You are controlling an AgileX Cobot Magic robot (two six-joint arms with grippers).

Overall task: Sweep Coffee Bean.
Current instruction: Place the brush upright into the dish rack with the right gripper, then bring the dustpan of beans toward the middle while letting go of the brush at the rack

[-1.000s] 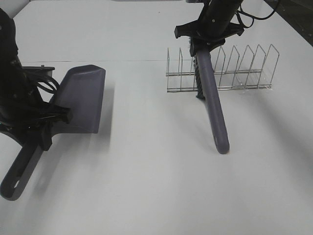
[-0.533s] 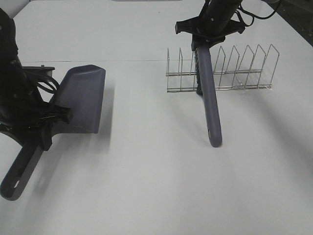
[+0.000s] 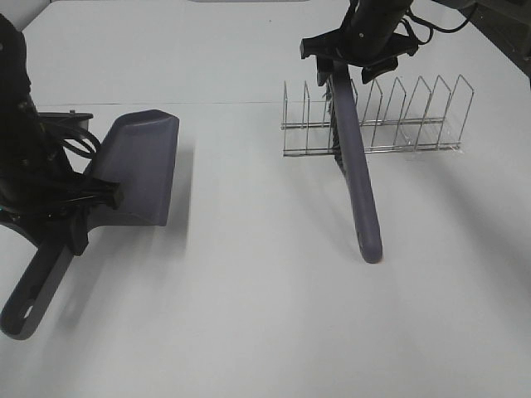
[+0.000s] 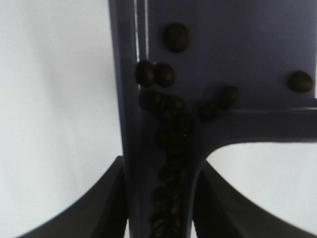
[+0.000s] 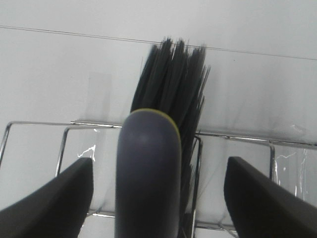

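The left gripper [image 3: 70,217] clenches the dustpan [image 3: 141,166] by its handle; the coffee beans [image 4: 171,124] lie inside, most lodged in the handle channel. Any tilt could roll them back onto the table [image 3: 249,315]. Farther off, the right gripper [image 3: 358,50] releases the brush [image 3: 353,157], bristles in the wire rack [image 3: 373,120], where they could snag. The handle tip has swung slightly rightward and nearer since 0.5 seconds ago.
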